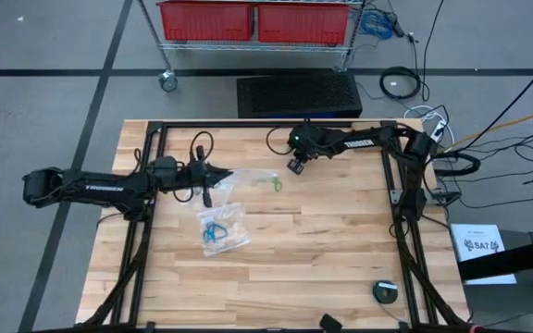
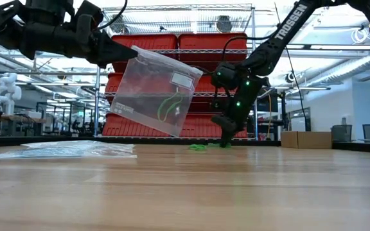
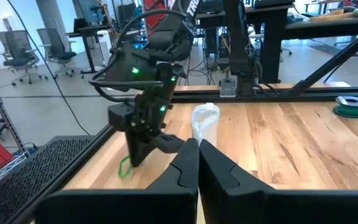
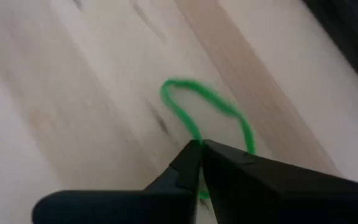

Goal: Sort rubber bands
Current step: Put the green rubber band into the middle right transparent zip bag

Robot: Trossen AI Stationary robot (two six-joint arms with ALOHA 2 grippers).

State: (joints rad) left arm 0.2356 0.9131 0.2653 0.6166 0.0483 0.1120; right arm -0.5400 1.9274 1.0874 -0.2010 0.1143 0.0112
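The left gripper (image 1: 218, 176) hangs above the middle-left of the pale wooden plank table (image 1: 322, 259), its two dark fingers pressed together on the top edge of a clear plastic zip bag (image 2: 159, 92), which dangles tilted in the air in the low view with a single thin green rubber-band loop (image 2: 167, 108) visible through its wall. In the left wrist view the fingers (image 3: 187, 167) meet with no gap, and the bag's crumpled mouth shows just beyond them. The right gripper (image 1: 295, 166) is down at the table's far side, near the black frame rail, with its fingertips at the wood; in the right wrist view its dark fingers (image 4: 219, 169) are closed together, tips touching, over the near edge of a thin bright green rubber band (image 4: 204, 112) that lies as an open loop flat on the boards. Whether the band is truly pinched between the tips or merely lies under them cannot be told. In the low view that green band (image 2: 198, 147) sits on the table just beside the lowered right gripper. A second clear plastic bag (image 1: 222, 229) lies flat on the table nearer the front, below the left gripper in the high view, with small blue rubber bands (image 1: 215, 232) inside it.
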